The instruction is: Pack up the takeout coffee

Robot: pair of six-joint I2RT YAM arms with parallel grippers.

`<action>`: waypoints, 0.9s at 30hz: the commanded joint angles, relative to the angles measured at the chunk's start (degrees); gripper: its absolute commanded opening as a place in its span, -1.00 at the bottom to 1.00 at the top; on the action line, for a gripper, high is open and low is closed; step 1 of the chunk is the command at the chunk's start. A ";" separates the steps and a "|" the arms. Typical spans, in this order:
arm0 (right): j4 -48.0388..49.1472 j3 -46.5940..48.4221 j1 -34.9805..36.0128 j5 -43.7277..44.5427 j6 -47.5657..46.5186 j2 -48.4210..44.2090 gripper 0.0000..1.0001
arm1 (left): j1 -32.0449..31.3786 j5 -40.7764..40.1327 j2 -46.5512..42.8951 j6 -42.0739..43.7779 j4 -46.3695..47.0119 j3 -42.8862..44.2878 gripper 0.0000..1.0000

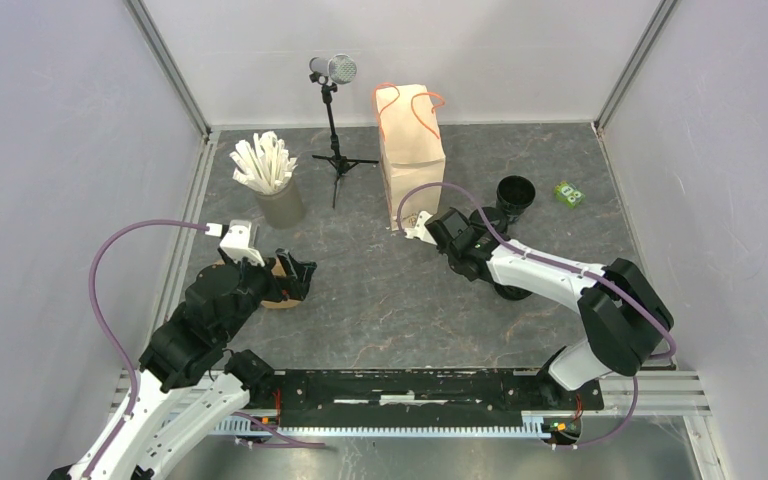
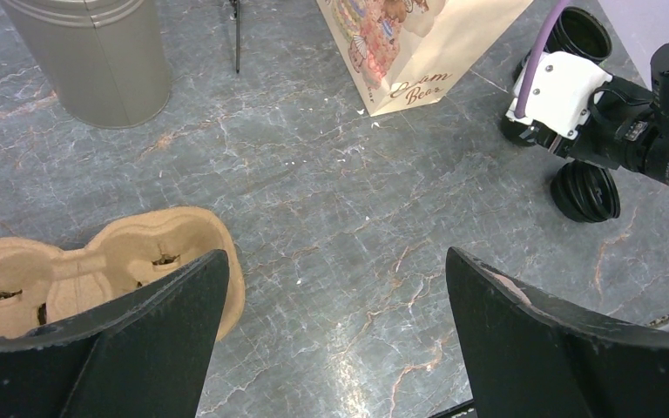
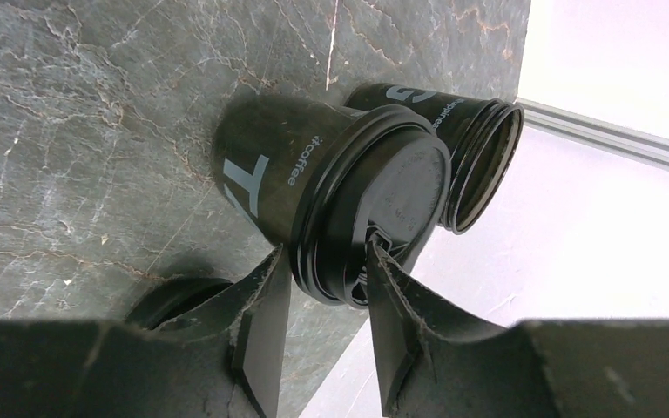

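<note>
Right wrist: lidded black cup [image 3: 331, 187], open black cup [image 3: 479, 161] beside.

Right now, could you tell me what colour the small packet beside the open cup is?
Green; the packet shows best in the top external view.

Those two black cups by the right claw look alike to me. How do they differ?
The lidded cup wears a black lid; the open cup has none, its mouth bare. The lidded cup sits at the right gripper's fingertips; the open cup stands behind it, clear of the gripper. Both are black with white lettering and stand upright.
</note>
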 commanded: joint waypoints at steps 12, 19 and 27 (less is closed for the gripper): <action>-1.43 4.15 -0.34 -0.35 1.40 -1.24 0.19 | 0.22 -0.52 0.39 2.57 1.73 0.76 1.00; -6.85 7.41 -0.15 -8.19 6.01 -6.99 0.66 | 0.21 -3.52 3.50 2.07 0.51 1.29 1.00; -2.89 5.36 -0.16 -19.79 20.21 -19.44 0.71 | 0.28 -14.93 12.70 -7.60 -5.85 1.97 1.00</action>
